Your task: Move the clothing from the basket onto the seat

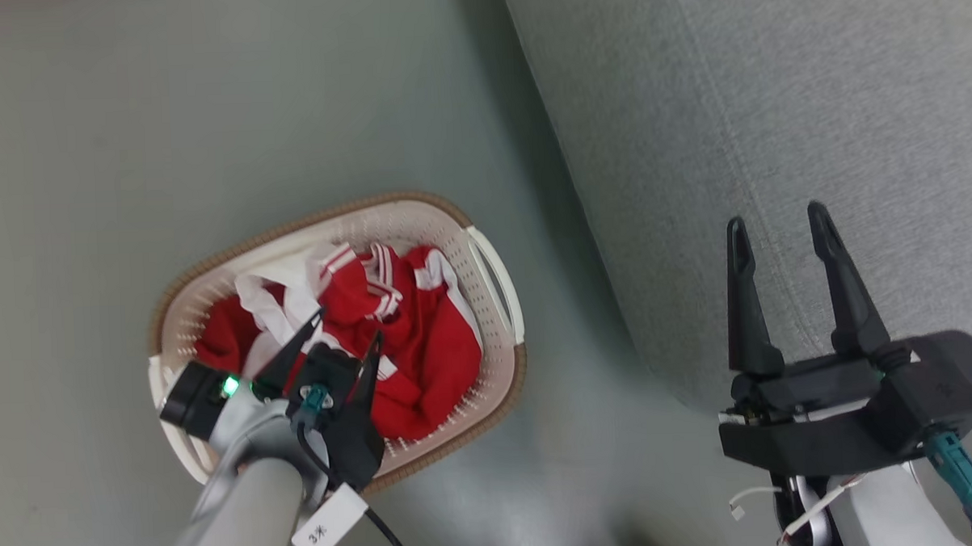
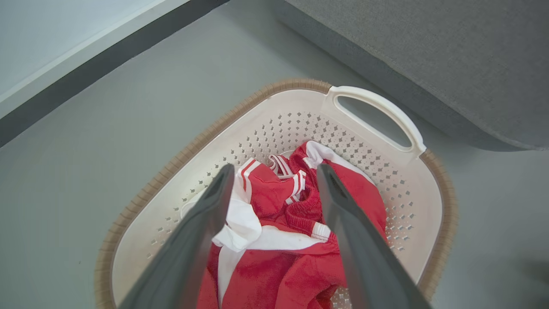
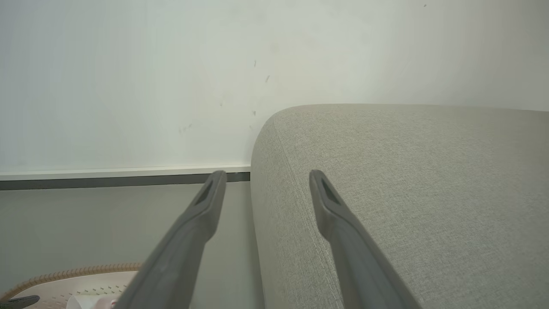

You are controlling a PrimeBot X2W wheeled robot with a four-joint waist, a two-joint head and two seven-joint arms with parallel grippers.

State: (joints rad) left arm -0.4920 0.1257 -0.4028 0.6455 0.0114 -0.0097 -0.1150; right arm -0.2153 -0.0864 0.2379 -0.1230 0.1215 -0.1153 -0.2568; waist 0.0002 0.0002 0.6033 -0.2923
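Red clothing [image 1: 411, 340] with white panels and stripe trim lies crumpled inside the cream basket [image 1: 494, 273] on the floor. My left gripper [image 1: 349, 326] hangs open just above the heap, fingers spread over the folds, nothing between them. In the left wrist view the clothing [image 2: 279, 223] shows between the two dark fingers [image 2: 214, 206], inside the basket [image 2: 377, 111]. My right gripper [image 1: 779, 218] stands open and empty over the front edge of the grey seat [image 1: 771, 93]. The seat [image 3: 429, 180] also shows in the right wrist view, past the open right gripper [image 3: 266, 174].
Grey-green floor [image 1: 165, 114] surrounds the basket, with a narrow strip between basket and seat. A pale wall [image 3: 128, 86] with a dark skirting line [image 3: 107, 181] stands behind. The basket's rim [image 3: 64, 274] peeks into the right wrist view's lower left.
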